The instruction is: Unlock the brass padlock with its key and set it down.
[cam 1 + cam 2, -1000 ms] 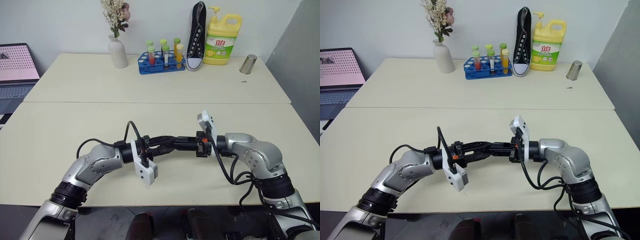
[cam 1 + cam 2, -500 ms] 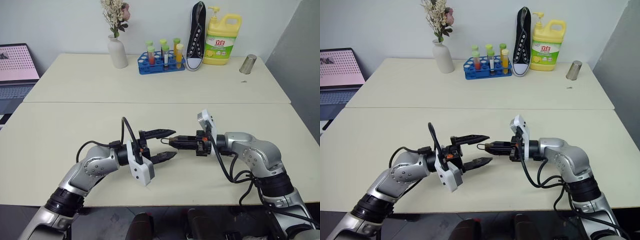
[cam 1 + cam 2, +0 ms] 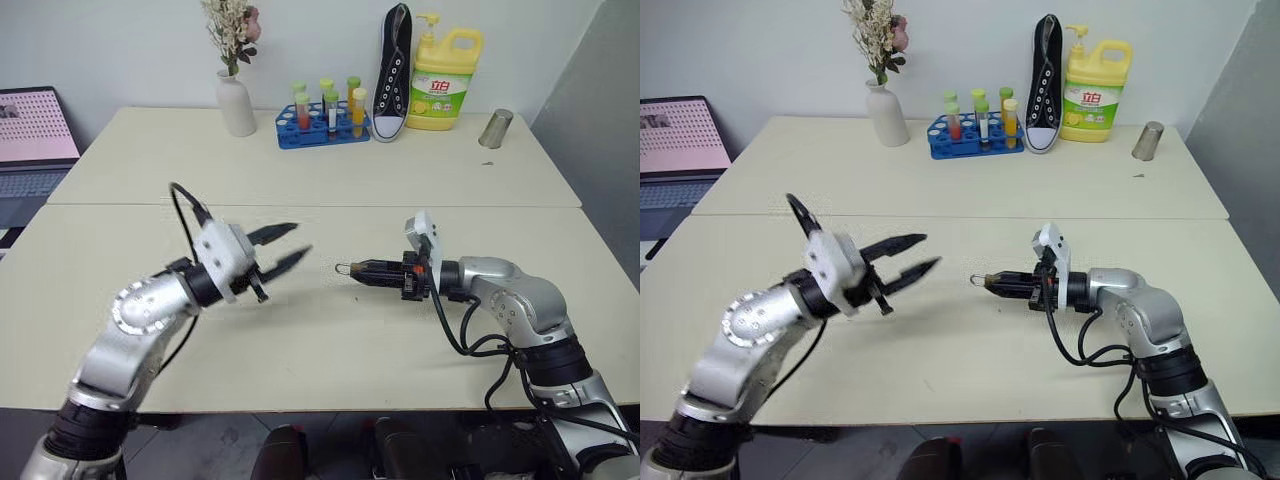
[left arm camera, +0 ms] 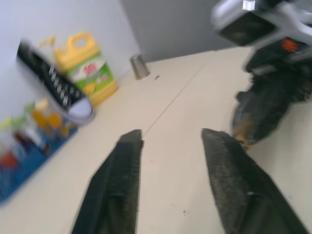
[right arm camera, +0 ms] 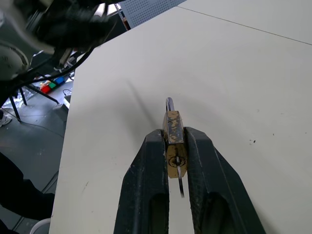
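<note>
The left claw (image 3: pixel 283 247) has drawn away from the right claw (image 3: pixel 358 270): a second ago the two met tip to tip at mid-tabletop, whereas now the left one is raised and carried off to its own side, well apart from the other, with its fingers (image 4: pixel 119 180) standing apart and nothing between them. The right claw has kept its place and is clamped on the brass padlock (image 5: pixel 172 132), which sits edge-on between the two black fingers and is held clear above the tabletop (image 3: pixel 330 340); its thin silvery shackle (image 3: pixel 343 268) projects beyond the fingertips toward the left claw. Whether the shackle is released cannot be told from these views. A thin dark sliver hangs below the lock body in the right wrist view and may be the key, though this cannot be confirmed. In judgement, the withdrawal suggests that the key work is over or broken off, and that setting the padlock down remains to be done, since it is not yet resting on any surface. As to containers, the blue rack (image 3: pixel 322 130) at the far edge holds several capped tubes with coloured contents, standing upright; the white vase (image 3: pixel 237 108) holds dried flowers; the yellow detergent bottle (image 3: pixel 444 82) is capped with a pump; the small metal cup (image 3: pixel 496 128) stands alone, contents not visible.
</note>
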Controlling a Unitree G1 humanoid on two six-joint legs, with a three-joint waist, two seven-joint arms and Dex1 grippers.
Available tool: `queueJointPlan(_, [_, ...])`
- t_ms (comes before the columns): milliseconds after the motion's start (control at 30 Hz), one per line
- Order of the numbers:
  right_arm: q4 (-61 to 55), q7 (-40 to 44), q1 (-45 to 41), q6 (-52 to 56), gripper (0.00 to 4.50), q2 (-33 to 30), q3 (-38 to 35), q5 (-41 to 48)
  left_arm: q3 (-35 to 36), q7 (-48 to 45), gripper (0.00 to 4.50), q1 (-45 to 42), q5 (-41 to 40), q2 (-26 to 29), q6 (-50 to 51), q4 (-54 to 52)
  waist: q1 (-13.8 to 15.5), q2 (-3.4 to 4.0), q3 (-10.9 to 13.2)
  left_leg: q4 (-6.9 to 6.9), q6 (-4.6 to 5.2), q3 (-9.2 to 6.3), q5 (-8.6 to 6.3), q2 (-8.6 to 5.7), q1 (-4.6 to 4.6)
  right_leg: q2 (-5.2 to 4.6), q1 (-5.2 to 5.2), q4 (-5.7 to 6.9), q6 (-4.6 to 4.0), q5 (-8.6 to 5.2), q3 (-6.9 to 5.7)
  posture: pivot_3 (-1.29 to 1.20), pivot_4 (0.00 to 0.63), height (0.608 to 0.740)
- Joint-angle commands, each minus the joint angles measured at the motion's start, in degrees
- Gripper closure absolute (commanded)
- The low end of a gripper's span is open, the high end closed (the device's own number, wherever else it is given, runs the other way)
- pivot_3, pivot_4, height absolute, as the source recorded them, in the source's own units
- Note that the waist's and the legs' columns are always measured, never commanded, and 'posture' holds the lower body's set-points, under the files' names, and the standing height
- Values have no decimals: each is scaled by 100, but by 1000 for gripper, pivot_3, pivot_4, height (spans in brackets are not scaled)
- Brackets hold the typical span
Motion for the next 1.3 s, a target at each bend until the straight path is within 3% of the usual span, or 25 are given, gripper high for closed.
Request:
queueJointPlan(33, [-292, 169, -132, -63, 4357, -78, -190, 149, -5, -380, 3881, -298, -467, -64, 648, 118, 2, 0, 0, 0, 0, 2, 0, -2, 0, 1, 0, 0, 0, 0, 2, 0, 150, 740])
queueJointPlan(100, [-356, 239, -132, -40, 4357, -100, -202, 191, -141, -559, 4494, -442, -603, -219, 950, 234, 5, 0, 0, 0, 0, 2, 0, -5, -1, 3, 0, -3, -1, 1, 2, 0, 150, 740])
queueJointPlan(333, [-551, 237, -78, 66, 4357, -64, -270, 298, -668, -877, 4500, -625, -21, -625, 987, 464, 10, 0, 0, 0, -1, 2, 0, -4, -2, 2, 0, -3, -2, 1, 4, 0, 150, 740])
queueJointPlan(567, [-614, 198, -40, 97, 4357, -53, -259, 341, -704, -992, 4500, -610, 277, -884, 947, 599, 10, 0, 0, 0, -1, 2, 1, -2, 0, 3, 0, -1, -3, 1, 6, 0, 150, 740])
queueJointPlan(1300, [-476, 241, -50, 17, 4357, -54, -185, 258, -566, -1098, 4500, -406, -6, -1089, 1409, 129, 9, 0, 0, 0, -1, 1, 1, -3, -1, 1, 0, -1, -2, 1, 7, 0, 150, 740])
